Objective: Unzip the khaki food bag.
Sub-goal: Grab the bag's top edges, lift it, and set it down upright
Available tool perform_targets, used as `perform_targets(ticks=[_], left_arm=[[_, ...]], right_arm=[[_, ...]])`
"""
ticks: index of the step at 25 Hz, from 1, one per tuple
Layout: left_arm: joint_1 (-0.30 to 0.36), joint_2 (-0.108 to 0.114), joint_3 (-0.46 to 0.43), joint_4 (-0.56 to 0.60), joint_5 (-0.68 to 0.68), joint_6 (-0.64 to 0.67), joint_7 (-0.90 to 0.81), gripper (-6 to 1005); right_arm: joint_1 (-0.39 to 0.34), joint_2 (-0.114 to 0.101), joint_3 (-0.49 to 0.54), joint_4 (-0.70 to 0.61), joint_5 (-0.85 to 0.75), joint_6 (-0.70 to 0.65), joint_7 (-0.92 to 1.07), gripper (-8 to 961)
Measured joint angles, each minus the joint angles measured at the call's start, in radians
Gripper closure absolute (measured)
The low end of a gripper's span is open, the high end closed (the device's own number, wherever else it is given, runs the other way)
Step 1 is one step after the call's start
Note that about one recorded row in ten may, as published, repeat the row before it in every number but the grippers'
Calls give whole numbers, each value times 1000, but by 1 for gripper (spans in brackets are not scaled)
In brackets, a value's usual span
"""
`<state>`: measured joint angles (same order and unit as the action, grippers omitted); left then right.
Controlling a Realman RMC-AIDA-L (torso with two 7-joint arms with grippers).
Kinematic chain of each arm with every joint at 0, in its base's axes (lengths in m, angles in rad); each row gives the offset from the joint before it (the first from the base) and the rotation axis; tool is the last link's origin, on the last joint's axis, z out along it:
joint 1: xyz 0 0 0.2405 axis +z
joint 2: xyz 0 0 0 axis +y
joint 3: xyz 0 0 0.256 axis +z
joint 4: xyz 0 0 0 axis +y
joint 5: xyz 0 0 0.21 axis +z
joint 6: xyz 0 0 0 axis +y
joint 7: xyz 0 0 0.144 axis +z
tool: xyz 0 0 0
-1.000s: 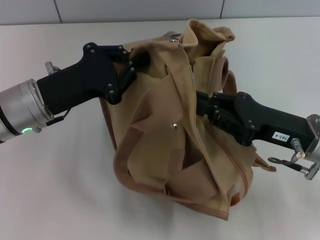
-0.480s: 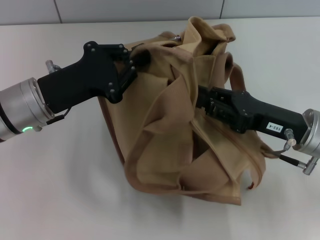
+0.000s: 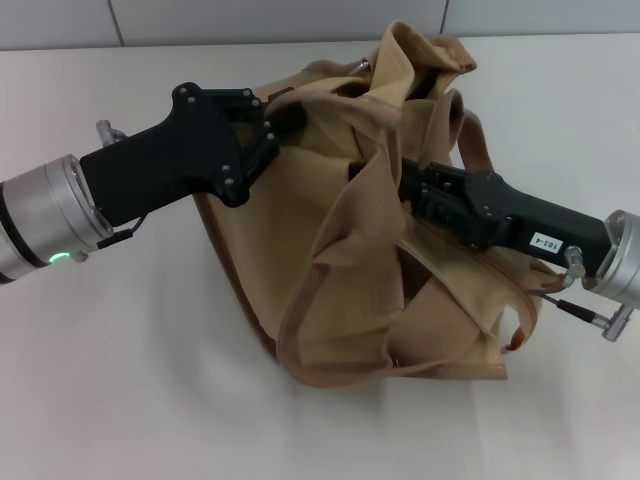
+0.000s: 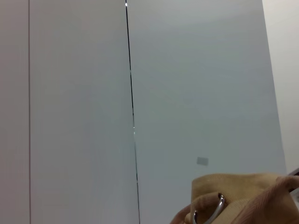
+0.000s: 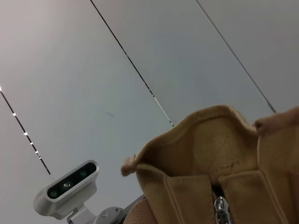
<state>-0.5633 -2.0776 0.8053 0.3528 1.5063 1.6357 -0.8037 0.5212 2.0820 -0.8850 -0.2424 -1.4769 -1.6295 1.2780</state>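
Observation:
The khaki food bag (image 3: 380, 300) lies crumpled and tipped on the white table (image 3: 140, 380), with its folds bunched between both arms. My left gripper (image 3: 272, 122) comes in from the left and is shut on the bag's upper rear corner. Reaching in from the right, my right gripper (image 3: 405, 192) has its tips buried in the folds at the bag's top. In the right wrist view the metal zipper pull (image 5: 219, 206) hangs at the end of the zipper seam in the tan fabric (image 5: 205, 154). A metal ring (image 4: 216, 210) on the bag shows in the left wrist view.
A brown webbing handle (image 3: 472, 140) loops out behind the right arm. Grey wall panels (image 3: 280, 20) run along the table's far edge. The left arm's wrist camera (image 5: 70, 186) shows in the right wrist view.
My right gripper has moved toward the table's far edge and the bag's lower body has slid right, its folds reshaped. The left gripper has held its place on the corner.

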Motion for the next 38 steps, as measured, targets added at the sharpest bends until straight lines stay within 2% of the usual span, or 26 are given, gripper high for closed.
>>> perform_targets(ticks=[21,30,38], left_arm=[[-11,-1,2,-3,0,7,0,876],[-22,-1,1,-17,0,7,0,874],[-27,-1,2,-22,0,9,0,872]], right_arm=[[15,7,66,33,28,62,-37,613],[45,7,46,50,24,88,-79,614],[69,7,-19,46,21,90,-85,618]])
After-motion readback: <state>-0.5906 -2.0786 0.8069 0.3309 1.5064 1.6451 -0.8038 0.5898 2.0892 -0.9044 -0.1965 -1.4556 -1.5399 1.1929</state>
